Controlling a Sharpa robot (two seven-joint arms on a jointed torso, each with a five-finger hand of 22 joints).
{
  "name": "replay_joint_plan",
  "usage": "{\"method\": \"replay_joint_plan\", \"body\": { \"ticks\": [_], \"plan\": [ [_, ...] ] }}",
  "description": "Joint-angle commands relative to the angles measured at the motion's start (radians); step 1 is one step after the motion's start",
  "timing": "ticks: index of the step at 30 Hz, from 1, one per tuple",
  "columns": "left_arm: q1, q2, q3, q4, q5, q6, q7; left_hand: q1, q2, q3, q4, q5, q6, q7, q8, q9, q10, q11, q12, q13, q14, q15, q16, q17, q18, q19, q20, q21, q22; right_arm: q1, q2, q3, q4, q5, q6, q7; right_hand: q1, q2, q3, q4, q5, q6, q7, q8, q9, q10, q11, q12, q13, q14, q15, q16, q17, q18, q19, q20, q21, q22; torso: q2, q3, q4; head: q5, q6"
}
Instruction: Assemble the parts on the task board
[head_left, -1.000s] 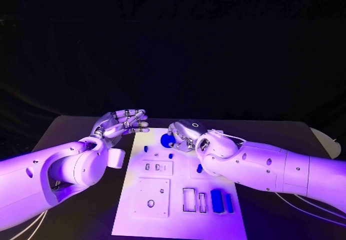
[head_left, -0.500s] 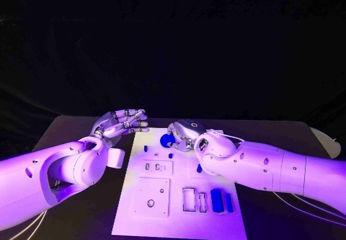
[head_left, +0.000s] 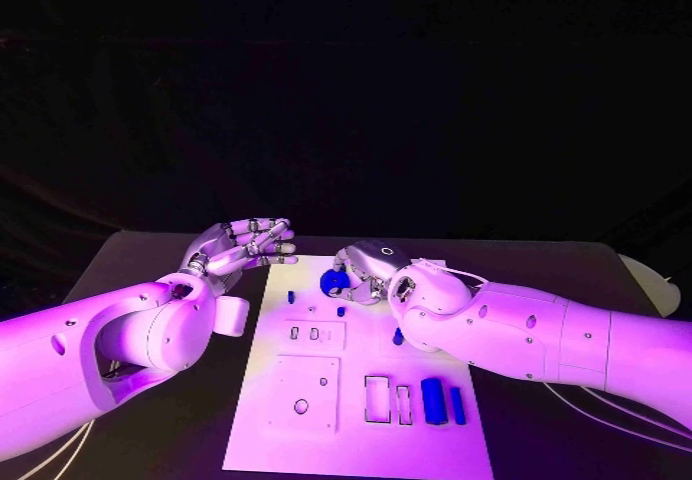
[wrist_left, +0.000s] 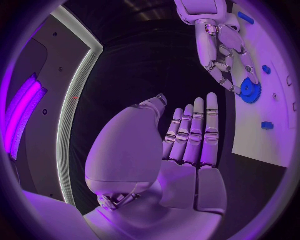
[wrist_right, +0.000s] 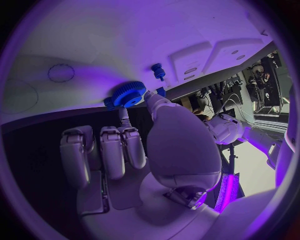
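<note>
The white task board (head_left: 361, 440) lies lengthwise in the middle of the black table. A blue gear (head_left: 333, 282) sits at the board's far end. My right hand (head_left: 372, 268) reaches over that end and pinches the blue gear (wrist_right: 129, 93) between thumb and a fingertip (wrist_right: 125, 119). The left wrist view shows the same right hand (wrist_left: 219, 45) with its fingertips on the gear (wrist_left: 250, 91). My left hand (head_left: 245, 245) hovers beside the board's far left corner, its fingers (wrist_left: 194, 132) straight and together, holding nothing.
Small blue pegs (head_left: 291, 296) (head_left: 342, 311) (head_left: 398, 337) stand on the board. Two blue blocks (head_left: 433, 398) (head_left: 457, 403) sit by an open rectangular slot (head_left: 378, 398) at the near right. Raised white plates (head_left: 304, 393) lie at the near left.
</note>
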Motion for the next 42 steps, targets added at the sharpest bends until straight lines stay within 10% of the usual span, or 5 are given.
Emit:
{"method": "replay_joint_plan", "body": {
  "ticks": [1,26,36,42],
  "plan": [
    [0.002,0.003,0.001,0.001,-0.006,0.018,0.005,0.007,0.000,0.003,-0.001,-0.004,-0.002,0.029,-0.004,-0.001,0.003,0.005,-0.003,-0.001,-0.007,-0.003,-0.003,0.001,0.003,0.000,-0.002,0.006,0.001,0.000,0.000,-0.001,-0.001,0.009,0.044,0.011,-0.012,0.003,-0.008,-0.001,0.007,-0.001,-0.002,-0.005,0.000,0.063,0.006,-0.004,0.217,0.102,0.004,0.005,0.253,-0.014,0.106,0.006,0.004,0.263,0.000,0.0007,-0.0001,0.000,-0.001],
    [0.002,0.000,0.001,0.000,-0.007,0.017,0.005,0.007,0.000,0.003,-0.001,-0.004,-0.002,0.029,-0.004,-0.001,0.003,0.005,-0.003,-0.001,-0.007,-0.003,-0.003,0.001,0.003,0.000,-0.002,0.006,0.001,-0.001,-0.029,-0.003,0.018,0.020,0.058,-0.003,-0.035,0.023,-0.020,-0.002,0.019,0.000,-0.001,-0.018,-0.001,0.068,0.007,0.001,0.222,0.102,0.005,0.005,0.254,-0.014,0.106,0.006,0.004,0.263,0.000,0.0014,-0.0011,0.003,0.000],
    [0.002,-0.003,0.001,-0.003,-0.007,0.016,0.005,0.007,0.000,0.003,-0.001,-0.004,-0.002,0.029,-0.004,-0.001,0.003,0.005,-0.003,-0.001,-0.007,-0.003,-0.003,0.001,0.003,0.000,-0.002,0.006,0.001,0.019,-0.147,0.003,0.124,0.113,-0.106,0.070,-0.024,0.041,-0.002,-0.007,0.060,0.012,-0.002,-0.028,0.001,0.072,0.006,0.005,0.227,0.102,0.004,0.005,0.255,-0.014,0.106,0.006,0.004,0.263,-0.002,0.0018,-0.0056,0.001,0.006],
    [0.002,-0.005,0.001,-0.005,-0.007,0.015,0.005,0.007,0.000,0.003,-0.001,-0.004,-0.002,0.029,-0.004,-0.001,0.003,0.005,-0.003,-0.001,-0.007,-0.003,-0.003,0.001,0.003,0.000,-0.002,0.006,0.001,0.065,-0.269,0.005,0.198,0.313,-0.091,0.184,0.007,0.043,0.019,-0.018,0.052,0.020,-0.002,-0.035,0.001,0.068,0.006,0.001,0.223,0.101,0.004,0.004,0.249,-0.014,0.106,0.005,0.004,0.263,-0.006,0.0048,-0.0149,0.003,0.009]
  ]
}}
